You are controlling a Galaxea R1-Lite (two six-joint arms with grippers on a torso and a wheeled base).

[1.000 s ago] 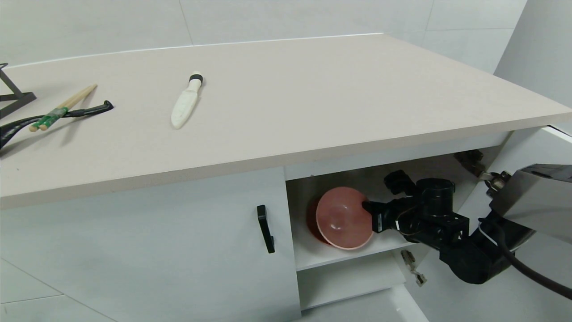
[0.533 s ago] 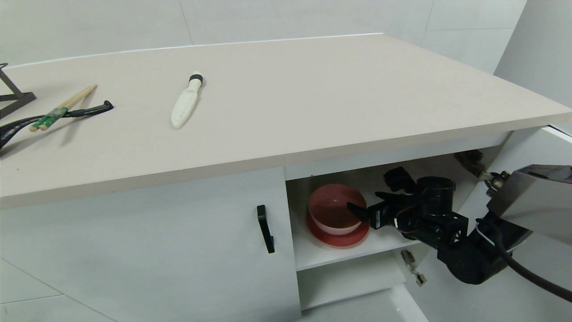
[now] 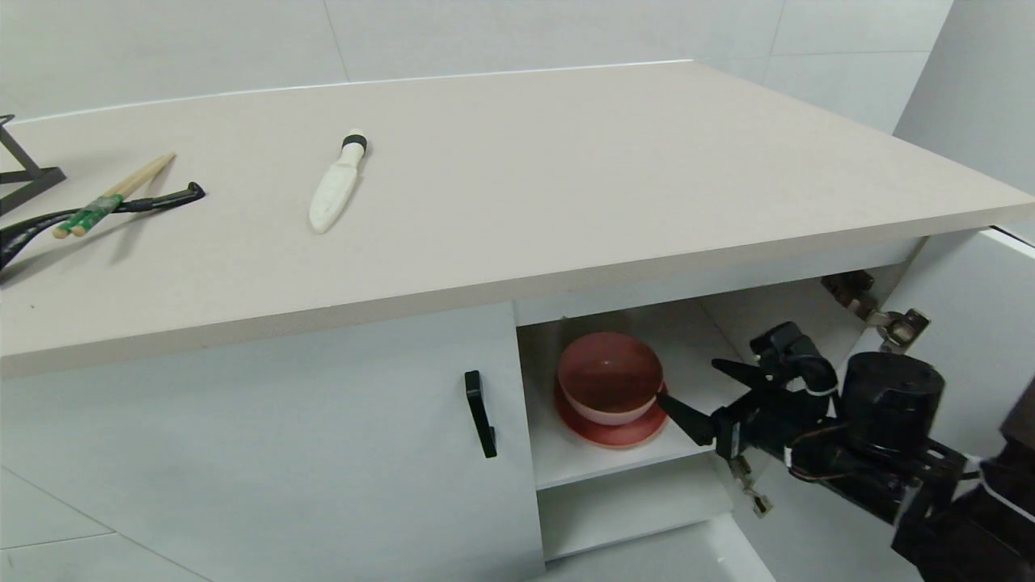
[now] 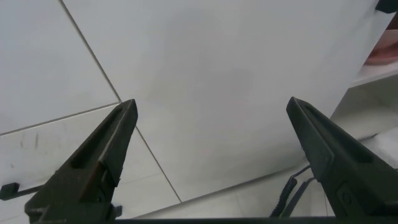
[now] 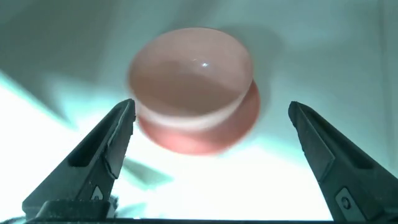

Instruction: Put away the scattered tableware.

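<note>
**Shelving the bowl; cutlery yet to collect**

Shows a pink bowl (image 3: 610, 378) seated upright on a red plate (image 3: 618, 436), both on the shelf (image 3: 655, 462) inside the open cabinet. Places the right tool (image 3: 690, 381) just to the right of the bowl and level with it, jaws spread wide, holding nothing and clear of the rim. Confirms the same from the right wrist view, with the bowl framed between the two spread fingers and touching neither. Places the left tool (image 4: 211, 104) higher than the bowl and to its left, facing the closed cabinet door (image 3: 283, 453), likewise spread and empty.

Leaves three items up on the worktop (image 3: 566, 178), all well apart from the bowl and to its left: a white knife (image 3: 335, 190) with a black band and, farther left, a pair of chopsticks (image 3: 113, 194) lying across a black utensil handle (image 3: 154, 201).

Judged step: bowl set down and let go, with the stacking apparently finished. Next move, by judgement, calls for backing the right tool out of the opening without nudging the bowl. Then calls for rising to the worktop and pinching the flat-lying knife across its narrow body from above.
</note>
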